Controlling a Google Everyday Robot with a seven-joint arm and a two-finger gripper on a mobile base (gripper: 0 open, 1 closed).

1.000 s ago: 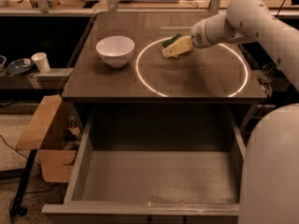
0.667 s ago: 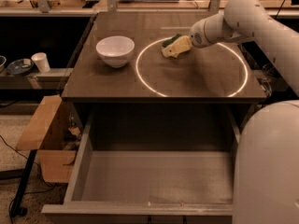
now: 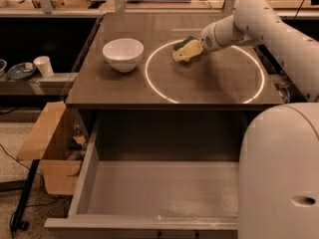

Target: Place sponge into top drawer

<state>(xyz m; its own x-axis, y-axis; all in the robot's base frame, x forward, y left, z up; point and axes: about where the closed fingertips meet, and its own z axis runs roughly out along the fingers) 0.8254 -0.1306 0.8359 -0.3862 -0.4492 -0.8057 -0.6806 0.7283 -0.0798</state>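
Dark brown table (image 3: 209,86) fills the middle of what we see, and a thin ring of white light (image 3: 148,76) is drawn on its top. Below the table, toward 6 o'clock, the top drawer (image 3: 159,188) is pulled wide open. We see its flat grey bottom and low sides.

From 3 o'clock a white robot arm (image 3: 264,21) reaches over the table. Its gripper (image 3: 195,48) is at the far edge of the light ring, toward 12 o'clock on the ring. We see the gripper open around one end of the sponge, not yet holding it. The sponge sticks out from the gripper toward 8 o'clock and touches it. It is over the table top, well apart from the drawer.

We see the long side of the sponge run from 2 o'clock down to 8 o'clock. The end at 2 o'clock is in the gripper and the free end points to 8 o'clock. The sponge is tipped. Its dark green top faces up toward 11 o'clock, and its yellow part shows low at the free end.

We see a white bowl (image 3: 123,54) on the table at 9 o'clock from the sponge, just outside the ring. Far off at 9 o'clock a paper cup (image 3: 44,65) stands on a low shelf. A cardboard box (image 3: 47,133) is beside the drawer at 9 o'clock. The robot's big white body (image 3: 279,173) is at 4 o'clock.
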